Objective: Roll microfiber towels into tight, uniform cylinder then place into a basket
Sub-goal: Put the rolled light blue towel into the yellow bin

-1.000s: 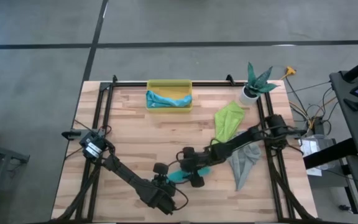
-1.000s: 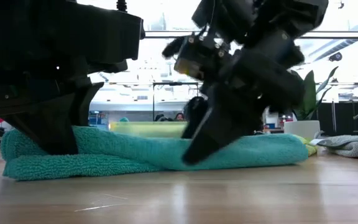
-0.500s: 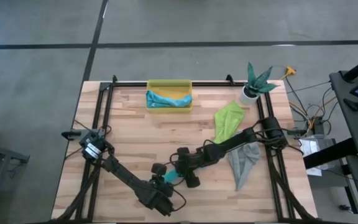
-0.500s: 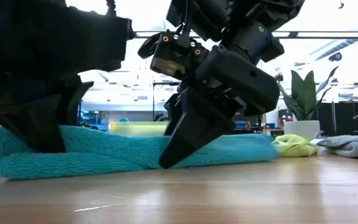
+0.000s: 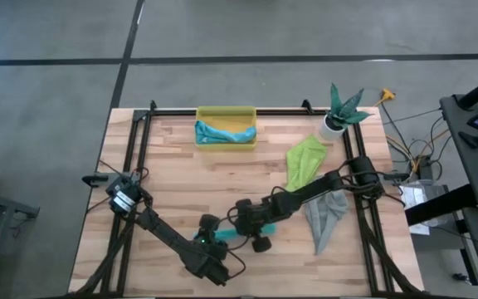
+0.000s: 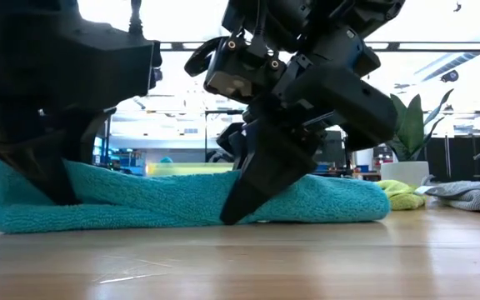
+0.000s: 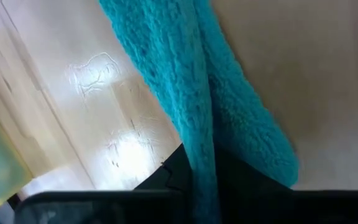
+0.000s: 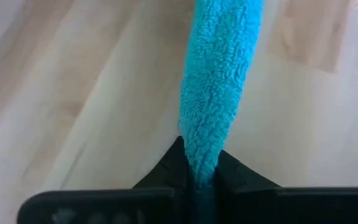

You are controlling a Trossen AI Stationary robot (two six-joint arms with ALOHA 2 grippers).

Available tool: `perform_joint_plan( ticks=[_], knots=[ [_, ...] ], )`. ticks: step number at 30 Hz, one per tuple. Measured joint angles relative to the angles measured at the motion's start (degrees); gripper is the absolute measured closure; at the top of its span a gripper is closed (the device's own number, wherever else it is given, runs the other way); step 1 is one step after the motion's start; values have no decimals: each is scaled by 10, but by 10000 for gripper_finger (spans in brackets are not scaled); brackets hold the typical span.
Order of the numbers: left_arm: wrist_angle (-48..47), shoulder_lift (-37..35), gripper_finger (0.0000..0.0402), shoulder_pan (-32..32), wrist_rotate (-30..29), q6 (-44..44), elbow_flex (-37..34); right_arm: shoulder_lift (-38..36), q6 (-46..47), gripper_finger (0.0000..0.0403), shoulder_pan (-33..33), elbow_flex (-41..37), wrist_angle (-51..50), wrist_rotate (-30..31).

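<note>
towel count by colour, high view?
Teal towel: 1
Light blue towel: 1, in the basket
Lime green towel: 1
Grey towel: 1
Total: 4

light: bright, overhead | low view: backlit, arms silhouetted | wrist views: soft-focus

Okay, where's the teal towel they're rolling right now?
In the high view the teal towel lies near the table's front edge, centre, pinched by the left gripper and right gripper.
</note>
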Motion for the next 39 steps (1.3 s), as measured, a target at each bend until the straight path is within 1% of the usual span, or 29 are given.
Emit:
perform_joint_plan(
  ticks=[3,5,7,9,10,13,15,17,19,21,24,27,29,32,34,36,39],
  knots=[
    [0,0,374,-1,0,15,0,-2,12,387,0,1,-5,-15],
    [-20,0,373,-1,1,15,3,-5,18,388,0,5,-9,-15],
    [-81,0,373,-4,0,3,11,-9,20,388,0,11,-23,-15],
    [-168,-6,373,-8,4,-25,12,-13,18,388,-1,19,-49,-14],
    [-197,-11,373,-12,5,-39,10,-15,17,388,-2,23,-69,-11],
    [-195,-43,372,-23,-11,-51,3,-16,16,389,-2,34,-105,3],
    [-177,-66,372,-31,-32,-59,2,-16,16,389,-2,34,-118,19],
    [-172,-89,372,-39,-57,-79,2,-17,7,389,1,36,-120,54],
    [-167,-112,372,-46,-91,-102,2,-18,-13,389,5,39,-123,101],
    [-166,-134,372,-53,-136,-133,0,-18,-44,389,8,42,-130,176],
    [-163,-166,372,-64,-201,-187,-13,-14,-100,389,4,47,-134,307],
    [-159,-193,372,-73,-269,-242,-37,-13,-148,390,-8,54,-119,399],
    [-159,-208,372,-80,-319,-290,-62,-16,-165,390,-17,56,-99,432],
    [-160,-224,372,-87,-388,-365,-105,-17,-175,390,-38,56,-82,444],
    [-160,-228,372,-89,-412,-407,-132,-17,-184,390,-53,56,-69,458],
    [-160,-231,372,-89,-422,-440,-154,-17,-201,390,-64,56,-52,482],
    [-160,-232,372,-89,-430,-467,-172,-17,-257,390,-75,56,-22,501]
  ],
)
